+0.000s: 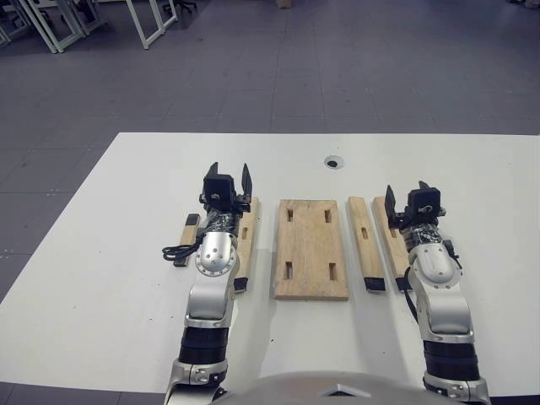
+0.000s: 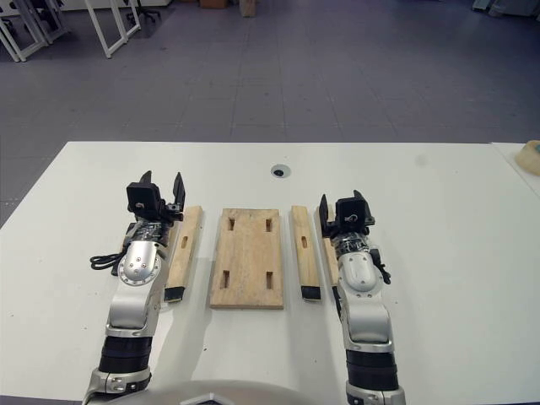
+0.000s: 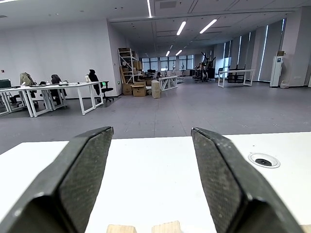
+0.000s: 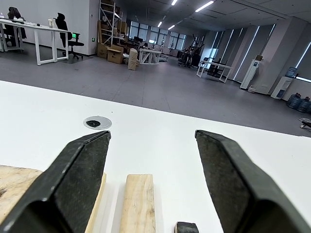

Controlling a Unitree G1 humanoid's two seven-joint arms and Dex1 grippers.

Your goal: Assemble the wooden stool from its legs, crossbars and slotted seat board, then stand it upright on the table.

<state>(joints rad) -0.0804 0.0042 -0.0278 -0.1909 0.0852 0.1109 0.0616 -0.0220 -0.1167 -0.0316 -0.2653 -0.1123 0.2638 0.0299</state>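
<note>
The slotted seat board [image 1: 310, 247] lies flat in the middle of the white table [image 1: 101, 253]. On its left lies a slotted wooden bar [image 1: 246, 232], and a shorter piece [image 1: 189, 229] shows beyond my left arm. Two more bars [image 1: 364, 240] [image 1: 391, 245] lie on its right, the outer one partly under my right arm. My left gripper [image 1: 228, 181] is open high above the far ends of the left pieces [image 3: 165, 226]. Also open, my right gripper [image 1: 407, 200] hovers over the far end of a right bar [image 4: 138, 204]. Neither holds anything.
A round cable grommet [image 1: 335, 161] sits in the table beyond the board. A black cable [image 1: 177, 251] loops beside my left arm. A tan object [image 2: 531, 156] lies at the table's far right edge. Grey floor and desks lie beyond the table.
</note>
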